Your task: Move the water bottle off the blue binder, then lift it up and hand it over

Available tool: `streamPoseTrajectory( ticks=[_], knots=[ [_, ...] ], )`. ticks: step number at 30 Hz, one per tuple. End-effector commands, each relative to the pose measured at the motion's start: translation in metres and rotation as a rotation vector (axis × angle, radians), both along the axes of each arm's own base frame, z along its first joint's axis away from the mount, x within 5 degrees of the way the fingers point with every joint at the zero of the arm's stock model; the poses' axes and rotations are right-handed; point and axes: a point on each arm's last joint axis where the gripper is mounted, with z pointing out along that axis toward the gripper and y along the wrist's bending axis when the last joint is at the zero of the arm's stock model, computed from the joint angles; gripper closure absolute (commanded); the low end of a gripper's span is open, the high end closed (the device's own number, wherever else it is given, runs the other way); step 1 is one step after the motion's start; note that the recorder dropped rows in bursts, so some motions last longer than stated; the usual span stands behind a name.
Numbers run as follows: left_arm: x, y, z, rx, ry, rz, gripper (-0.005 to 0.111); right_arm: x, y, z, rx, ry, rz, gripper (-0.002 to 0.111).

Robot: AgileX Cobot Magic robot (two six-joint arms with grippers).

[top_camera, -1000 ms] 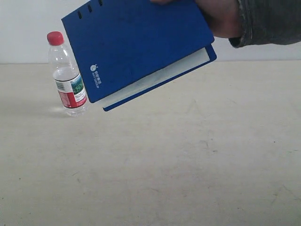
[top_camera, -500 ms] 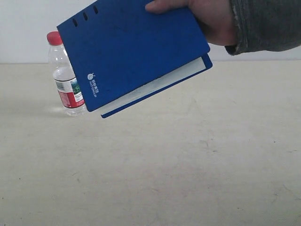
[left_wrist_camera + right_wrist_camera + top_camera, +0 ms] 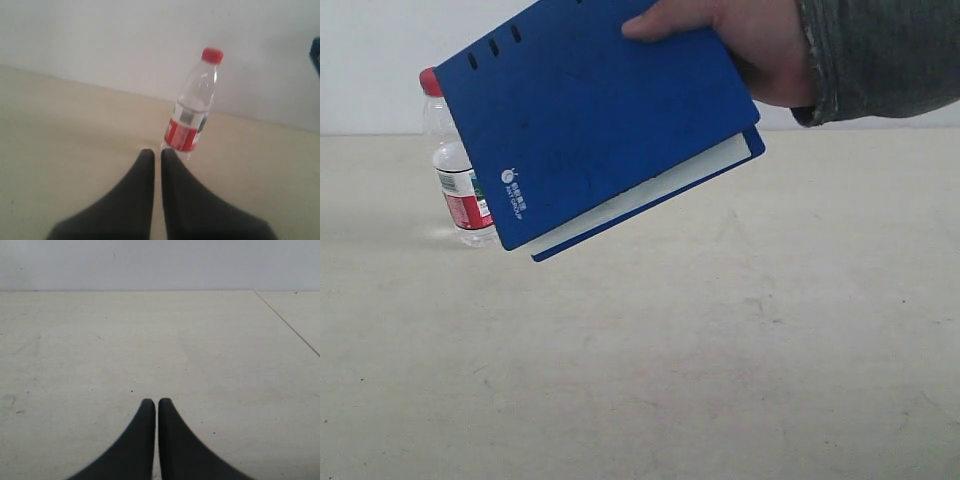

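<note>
A person's hand (image 3: 760, 50) holds the blue binder (image 3: 590, 120) tilted in the air above the table, white pages showing along its lower edge. Behind its left corner stands the water bottle (image 3: 455, 180), upright on the table, red cap partly hidden by the binder. In the left wrist view the water bottle (image 3: 192, 107) stands just beyond my left gripper (image 3: 153, 152), which is shut with nothing between its fingers. A sliver of the blue binder (image 3: 316, 52) shows at that view's edge. My right gripper (image 3: 153, 402) is shut over bare table. Neither gripper appears in the exterior view.
The beige table (image 3: 720, 350) stretches across the scene to a pale wall (image 3: 380, 60) behind. A thin seam line (image 3: 287, 322) crosses the surface in the right wrist view. The person's grey sleeve (image 3: 880, 55) reaches in from the upper right.
The hand has carried the binder leftward and a little down, so it now covers more of the bottle. The bottle has stayed put.
</note>
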Motion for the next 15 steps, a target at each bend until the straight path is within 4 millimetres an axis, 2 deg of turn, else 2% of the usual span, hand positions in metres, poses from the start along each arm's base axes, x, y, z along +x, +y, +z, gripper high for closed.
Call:
streamPoseTrajectory(
  ticks=[1,4,11,15],
  knots=[
    [0.002,-0.0008,-0.0176,0.08,0.055,-0.021,0.102,0.0002,0.0,0.0006,0.004,-0.004,-0.002,0.109],
    [0.0,-0.0013,-0.0266,0.15,0.162,-0.048,0.102,0.0002,0.0,0.0006,0.004,-0.004,-0.002,0.109],
    [0.0001,-0.0076,-0.0272,0.1,0.161,-0.111,0.102,0.0002,0.0,0.0006,0.004,-0.004,-0.002,0.109],
    [0.0002,-0.01,-0.0265,0.188,0.154,-0.155,0.102,0.0002,0.0,0.0006,0.004,-0.004,-0.002,0.109]
  ],
)
